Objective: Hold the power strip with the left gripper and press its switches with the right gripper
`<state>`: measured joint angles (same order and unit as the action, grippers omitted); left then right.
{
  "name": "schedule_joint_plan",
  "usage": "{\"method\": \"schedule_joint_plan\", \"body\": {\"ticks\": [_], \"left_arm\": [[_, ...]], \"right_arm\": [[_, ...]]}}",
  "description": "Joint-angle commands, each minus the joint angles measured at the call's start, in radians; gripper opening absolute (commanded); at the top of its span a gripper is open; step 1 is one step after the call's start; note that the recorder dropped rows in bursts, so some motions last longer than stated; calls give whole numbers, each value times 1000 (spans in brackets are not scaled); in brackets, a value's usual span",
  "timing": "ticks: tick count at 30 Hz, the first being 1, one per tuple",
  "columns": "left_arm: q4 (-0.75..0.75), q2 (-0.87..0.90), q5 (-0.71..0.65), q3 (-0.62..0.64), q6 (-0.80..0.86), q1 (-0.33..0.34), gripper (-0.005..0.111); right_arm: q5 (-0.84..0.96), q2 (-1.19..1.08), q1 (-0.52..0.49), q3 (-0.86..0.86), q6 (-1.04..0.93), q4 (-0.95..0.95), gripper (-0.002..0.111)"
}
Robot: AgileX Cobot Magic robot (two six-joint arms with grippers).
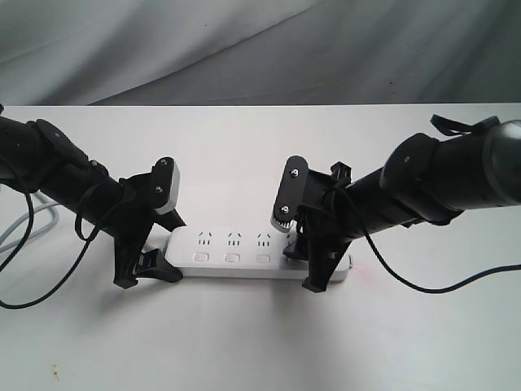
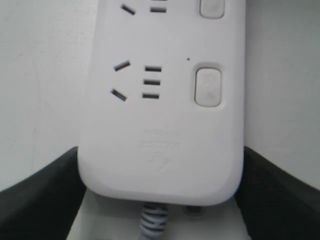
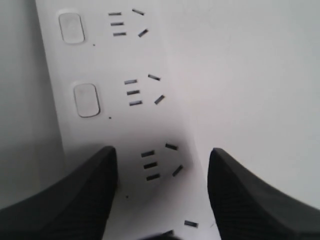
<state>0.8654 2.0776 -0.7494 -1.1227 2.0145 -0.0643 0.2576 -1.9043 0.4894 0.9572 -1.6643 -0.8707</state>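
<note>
The white power strip [image 1: 244, 254] lies lengthwise on the table. My left gripper [image 1: 155, 248] is shut on its corded end. In the left wrist view both black fingers [image 2: 40, 195] press against the strip's [image 2: 160, 125] long sides, and the grey cord [image 2: 154, 220] leaves between them. My right gripper [image 1: 313, 257] stands open over the other end, its ribbed pad raised. In the right wrist view its jaws [image 3: 161, 152] straddle a socket set; one finger [image 3: 65, 200] covers part of the row of switches [image 3: 86, 100]. Three switches [image 1: 232, 257] show between the grippers. Contact with a button is hidden.
The white table [image 1: 244, 342] runs back to a grey cloth backdrop [image 1: 260, 49]. The strip's grey cord [image 1: 32, 224] loops off the left side. Thin black cables hang from both arms, one trailing across the table at the right [image 1: 456, 285].
</note>
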Motion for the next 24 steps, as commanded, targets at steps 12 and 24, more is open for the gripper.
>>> {"method": "schedule_joint_plan", "body": {"ticks": [12, 24], "left_arm": [[-12, 4, 16, 0, 4, -4, 55], [-12, 4, 16, 0, 4, -4, 55]], "right_arm": [[-6, -22, -3, -48, -39, 15, 52], [-5, 84, 20, 11, -37, 16, 52]]}}
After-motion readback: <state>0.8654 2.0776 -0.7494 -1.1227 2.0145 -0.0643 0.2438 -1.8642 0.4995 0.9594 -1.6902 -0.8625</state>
